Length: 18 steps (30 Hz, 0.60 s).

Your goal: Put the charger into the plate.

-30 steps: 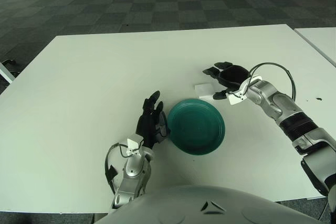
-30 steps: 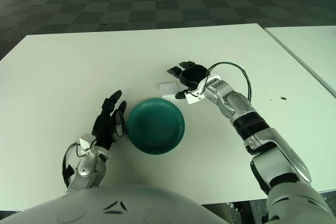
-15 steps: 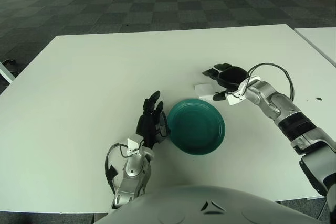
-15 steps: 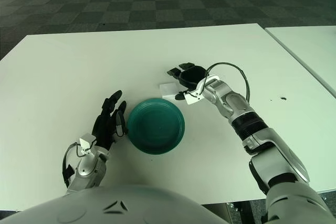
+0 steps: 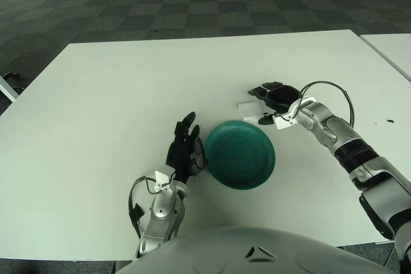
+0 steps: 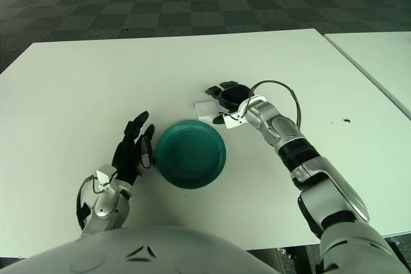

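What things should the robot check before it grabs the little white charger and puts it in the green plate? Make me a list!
1. Charger in sight on the table: ok, it lies just beyond the plate.
2. Plate empty and ready: ok, nothing shows inside it.
3. Right robot hand at the charger: ok, its fingers are over and beside it.
4. Charger gripped: not yet, the fingers are still spread open.
5. Left robot hand out of the way: not ok, it hovers above the table right beside the plate's left rim.
6. Path from charger to plate free: ok, nothing lies between them.
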Each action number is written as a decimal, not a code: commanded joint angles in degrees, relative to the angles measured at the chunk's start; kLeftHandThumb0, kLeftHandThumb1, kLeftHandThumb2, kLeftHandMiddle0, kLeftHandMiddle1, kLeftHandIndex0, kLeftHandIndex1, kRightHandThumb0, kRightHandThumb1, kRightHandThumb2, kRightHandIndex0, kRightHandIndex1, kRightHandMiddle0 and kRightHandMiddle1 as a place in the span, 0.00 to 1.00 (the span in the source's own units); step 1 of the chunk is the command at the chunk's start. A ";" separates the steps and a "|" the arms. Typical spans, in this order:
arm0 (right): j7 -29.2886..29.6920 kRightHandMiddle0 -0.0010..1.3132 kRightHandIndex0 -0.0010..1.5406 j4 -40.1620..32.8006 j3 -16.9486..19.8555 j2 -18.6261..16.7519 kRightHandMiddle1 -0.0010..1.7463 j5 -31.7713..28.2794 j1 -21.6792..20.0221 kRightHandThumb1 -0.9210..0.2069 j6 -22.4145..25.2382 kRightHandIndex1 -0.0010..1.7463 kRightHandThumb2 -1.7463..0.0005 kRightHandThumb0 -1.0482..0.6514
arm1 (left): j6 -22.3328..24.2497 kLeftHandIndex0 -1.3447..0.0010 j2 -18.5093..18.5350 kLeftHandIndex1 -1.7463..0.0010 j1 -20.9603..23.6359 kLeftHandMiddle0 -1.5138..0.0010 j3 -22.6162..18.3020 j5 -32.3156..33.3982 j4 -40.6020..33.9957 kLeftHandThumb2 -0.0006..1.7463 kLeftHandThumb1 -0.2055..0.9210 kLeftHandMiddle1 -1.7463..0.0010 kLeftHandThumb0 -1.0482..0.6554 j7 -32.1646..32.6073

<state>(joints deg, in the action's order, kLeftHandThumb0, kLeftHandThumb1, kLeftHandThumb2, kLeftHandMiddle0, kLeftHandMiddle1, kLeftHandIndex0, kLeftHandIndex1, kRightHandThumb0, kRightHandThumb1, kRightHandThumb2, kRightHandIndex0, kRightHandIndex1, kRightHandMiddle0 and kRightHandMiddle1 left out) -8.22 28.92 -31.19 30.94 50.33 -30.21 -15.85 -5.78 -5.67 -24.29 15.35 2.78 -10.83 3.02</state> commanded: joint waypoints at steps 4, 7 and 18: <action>2.77 0.00 0.11 3.10 -1.15 -1.51 0.20 1.13 -0.92 0.00 -0.26 0.00 0.65 0.20 | 0.65 1.00 -1.11 0.71 -0.66 0.82 0.42 -0.48 0.13 0.64 1.00 1.00 0.06 0.73; 3.73 0.00 0.11 4.34 -1.81 -2.14 0.20 1.56 -1.02 0.00 -0.27 0.01 0.65 0.20 | 0.88 1.00 -1.21 0.71 -0.75 0.82 0.54 -0.43 -0.12 0.63 1.00 1.00 0.06 0.89; 6.04 0.00 0.12 8.07 -3.71 -4.22 0.21 2.18 -1.75 0.00 0.44 0.01 0.66 0.20 | 0.83 1.00 -1.11 0.73 -0.71 0.83 1.33 -0.03 -0.31 0.63 1.00 1.00 0.07 0.56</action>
<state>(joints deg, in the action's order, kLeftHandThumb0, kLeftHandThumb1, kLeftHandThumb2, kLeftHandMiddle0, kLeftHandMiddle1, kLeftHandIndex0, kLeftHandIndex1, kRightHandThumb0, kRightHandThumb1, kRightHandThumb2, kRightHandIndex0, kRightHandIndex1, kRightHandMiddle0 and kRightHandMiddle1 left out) -2.41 35.57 -33.82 27.57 51.37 -31.13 -15.60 -5.71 -5.72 -24.81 16.25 2.77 -11.30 3.59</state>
